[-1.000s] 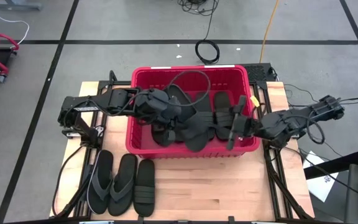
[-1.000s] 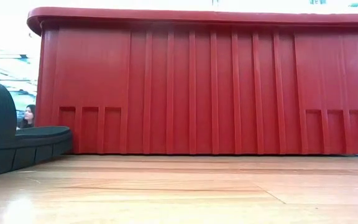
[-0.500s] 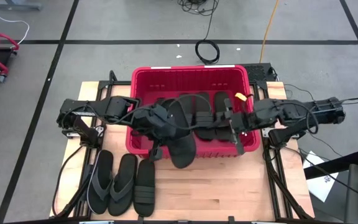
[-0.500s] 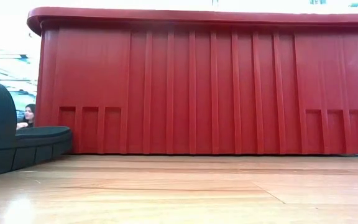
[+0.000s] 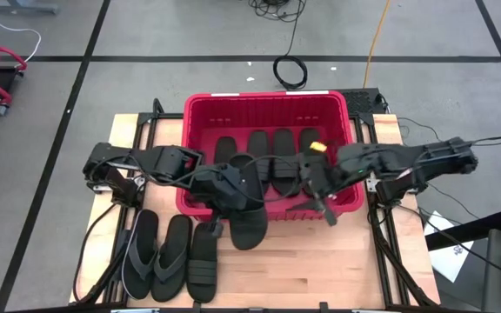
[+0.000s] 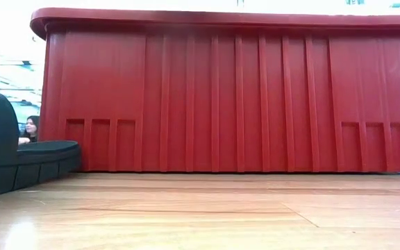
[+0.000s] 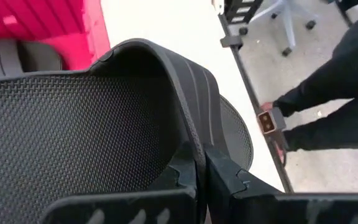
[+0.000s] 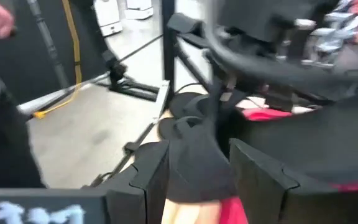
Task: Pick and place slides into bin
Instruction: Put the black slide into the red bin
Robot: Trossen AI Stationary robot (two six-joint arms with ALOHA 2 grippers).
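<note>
The red bin [image 5: 268, 104] stands at the table's middle, with several black slides [image 5: 283, 148] lying side by side on its floor. My left gripper [image 5: 224, 187] is shut on a black ribbed-strap slide [image 5: 250, 222] above the bin's near wall. My right gripper [image 5: 323, 193] is part open over the bin's near right part. Three more slides [image 5: 172, 256] lie flat on the table at the near left; one shows in the low view [image 6: 19, 160]. Neither gripper shows in the low view. My left gripper pinches the slide's ribbed strap [image 7: 194, 146] between its two fingers, near one side end of the strap, with one finger under the strap and one outside. The slide is lifted clear, reaching from the bin's near wall out over the table. My right gripper has nothing between its two fingers [image 8: 151, 177]. One of its fingers shows as a narrow strip from above.
The bin's ribbed near wall [image 6: 221, 97] fills the low view. Bare wooden table [image 5: 320, 261] lies in front of the bin. A person's sleeve and hand [image 7: 272, 121] show beyond the table. Cables [image 5: 290, 69] lie on the floor behind.
My left gripper has moved toward the table's near edge with its slide, from inside the bin to over the near wall; the slide now reaches over the table. My right gripper has shifted toward the near and left and has turned.
</note>
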